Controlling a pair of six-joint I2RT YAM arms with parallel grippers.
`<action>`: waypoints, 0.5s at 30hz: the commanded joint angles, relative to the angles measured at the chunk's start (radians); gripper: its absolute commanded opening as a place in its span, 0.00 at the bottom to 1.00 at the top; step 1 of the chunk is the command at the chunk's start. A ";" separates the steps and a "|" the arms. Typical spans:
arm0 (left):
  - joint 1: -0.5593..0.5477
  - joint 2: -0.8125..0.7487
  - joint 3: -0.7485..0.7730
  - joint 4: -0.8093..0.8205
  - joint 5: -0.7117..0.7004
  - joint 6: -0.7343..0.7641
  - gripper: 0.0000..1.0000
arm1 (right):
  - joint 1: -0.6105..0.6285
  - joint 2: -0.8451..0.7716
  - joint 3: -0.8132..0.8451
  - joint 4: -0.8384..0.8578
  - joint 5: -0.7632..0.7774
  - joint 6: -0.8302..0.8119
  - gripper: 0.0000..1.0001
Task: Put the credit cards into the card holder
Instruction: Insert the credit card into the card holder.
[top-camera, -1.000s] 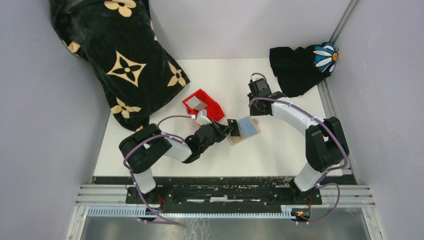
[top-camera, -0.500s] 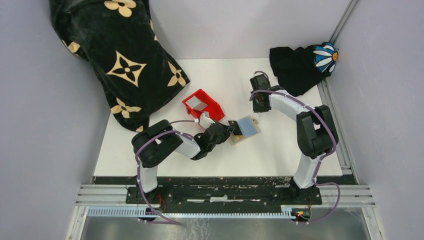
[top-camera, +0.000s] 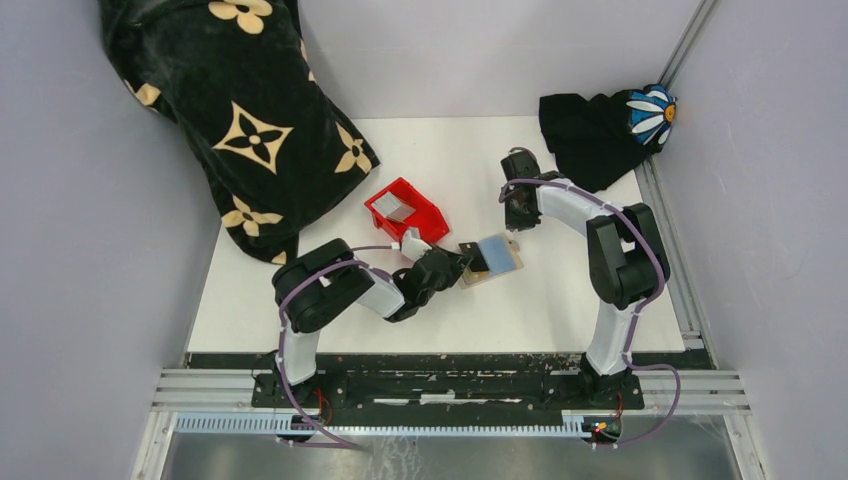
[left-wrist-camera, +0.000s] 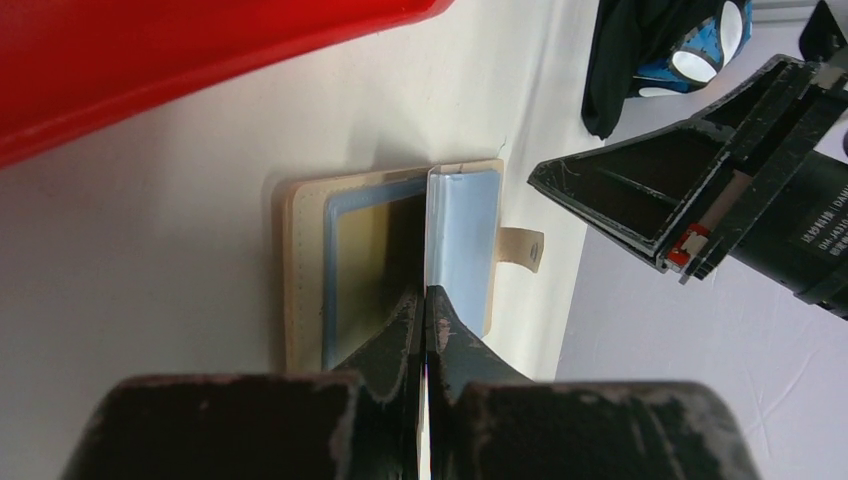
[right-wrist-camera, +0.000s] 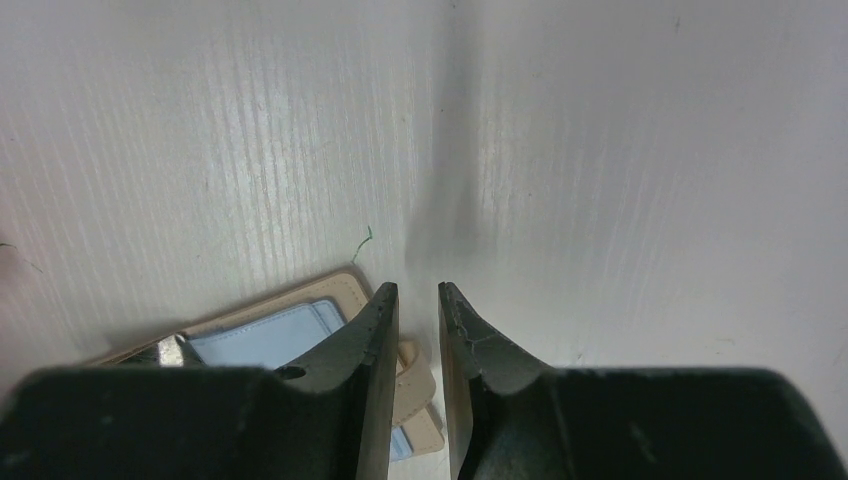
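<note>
The tan card holder (top-camera: 481, 278) lies open in the middle of the table, its pale blue inner slots facing up. My left gripper (top-camera: 469, 253) is shut on a thin black credit card, seen edge-on between the fingers in the left wrist view (left-wrist-camera: 425, 292), with the tips at the holder's fold (left-wrist-camera: 300, 270). A grey card (top-camera: 397, 208) lies in the red bin. My right gripper (top-camera: 514, 212) hovers at the holder's far right corner, jaws a narrow gap apart and empty (right-wrist-camera: 417, 290); the holder (right-wrist-camera: 270, 335) and its snap tab lie just under it.
A red plastic bin (top-camera: 428, 218) stands just left of the holder, close to my left wrist. A large black flower-patterned cushion (top-camera: 230, 110) fills the back left. A black cloth with a daisy (top-camera: 600, 130) lies at the back right corner.
My left arm has shifted right, moving the gripper a little further onto the holder. My right gripper has drawn down and closer to the holder's far corner.
</note>
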 joint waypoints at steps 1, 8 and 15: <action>-0.017 0.006 0.022 0.041 -0.028 -0.046 0.03 | -0.011 0.006 0.016 0.003 -0.029 0.029 0.27; -0.042 0.013 0.027 0.065 -0.028 -0.040 0.03 | -0.013 0.009 -0.016 0.016 -0.045 0.045 0.27; -0.061 0.016 0.014 0.114 -0.059 -0.012 0.03 | -0.016 0.014 -0.038 0.027 -0.054 0.054 0.27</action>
